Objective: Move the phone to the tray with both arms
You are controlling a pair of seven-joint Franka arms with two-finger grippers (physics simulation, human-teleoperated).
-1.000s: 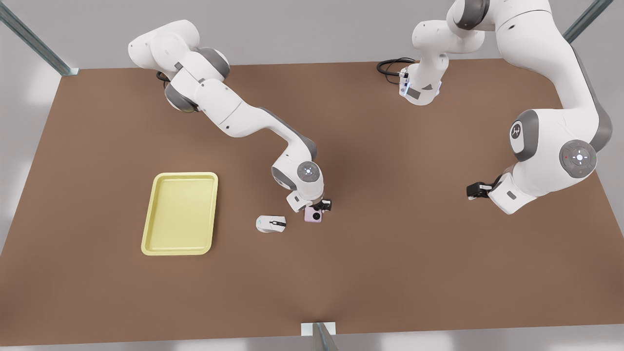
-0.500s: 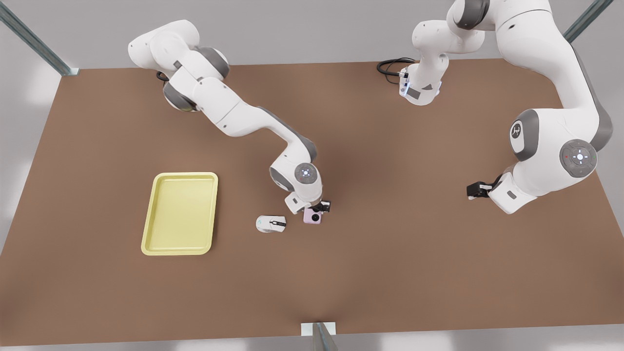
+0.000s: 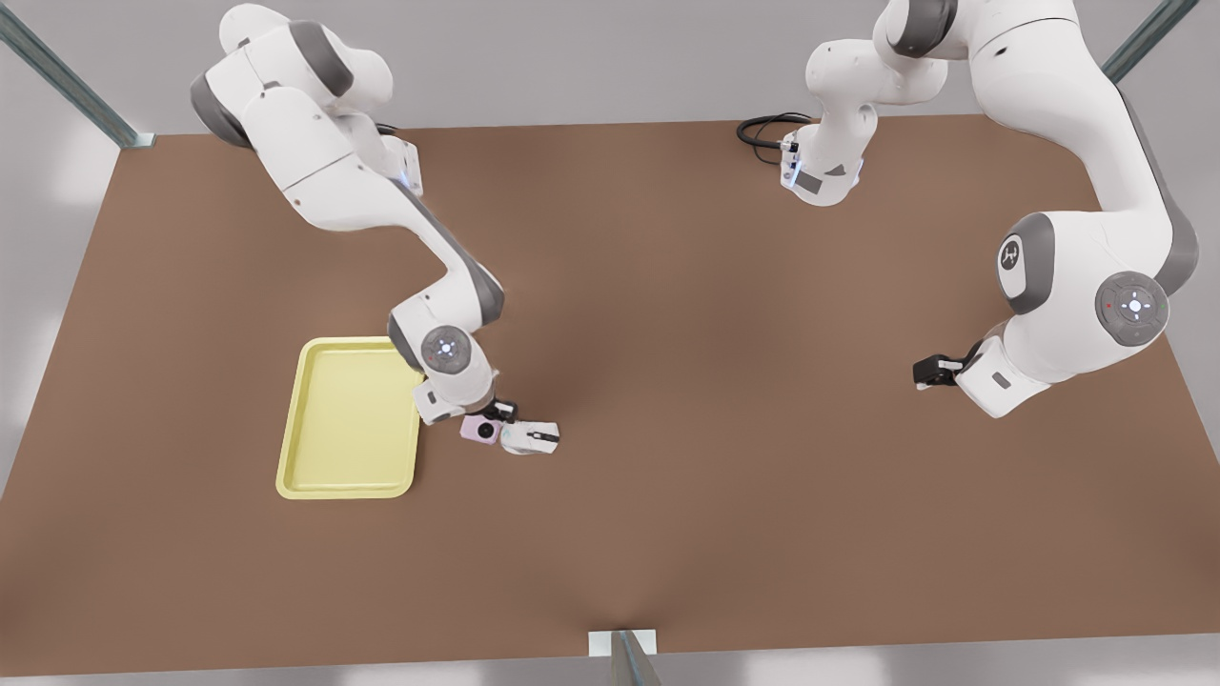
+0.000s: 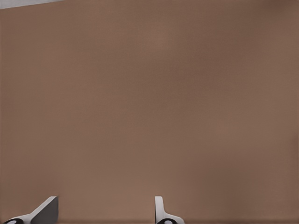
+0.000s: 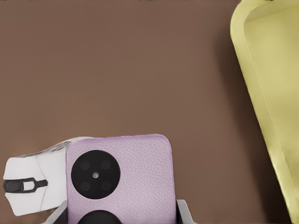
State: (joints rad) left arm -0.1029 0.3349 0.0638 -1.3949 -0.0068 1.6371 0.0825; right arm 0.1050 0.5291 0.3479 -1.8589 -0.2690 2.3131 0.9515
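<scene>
My right gripper (image 3: 489, 420) is shut on the pale pink phone (image 3: 479, 430), on the front view's left. The phone (image 5: 119, 177) faces the camera with its black lenses showing, and a grey finger (image 5: 185, 211) stands at its side. It sits between the white mouse and the pale yellow tray (image 3: 348, 419), covering part of the mouse in the right wrist view. The tray's rim (image 5: 261, 93) is a short way from the phone. On the front view's right waits my left gripper (image 3: 923, 372), and its fingers (image 4: 46, 210) stand open over bare table.
A white computer mouse (image 3: 530, 437) with a black wheel lies right beside the phone, away from the tray. The mouse (image 5: 28, 186) shows partly under the phone. A black cable (image 3: 762, 129) lies at the far table edge.
My right arm has swung toward the front view's left, carrying the phone from the far side of the mouse to between the mouse and the tray. The left arm has not moved.
</scene>
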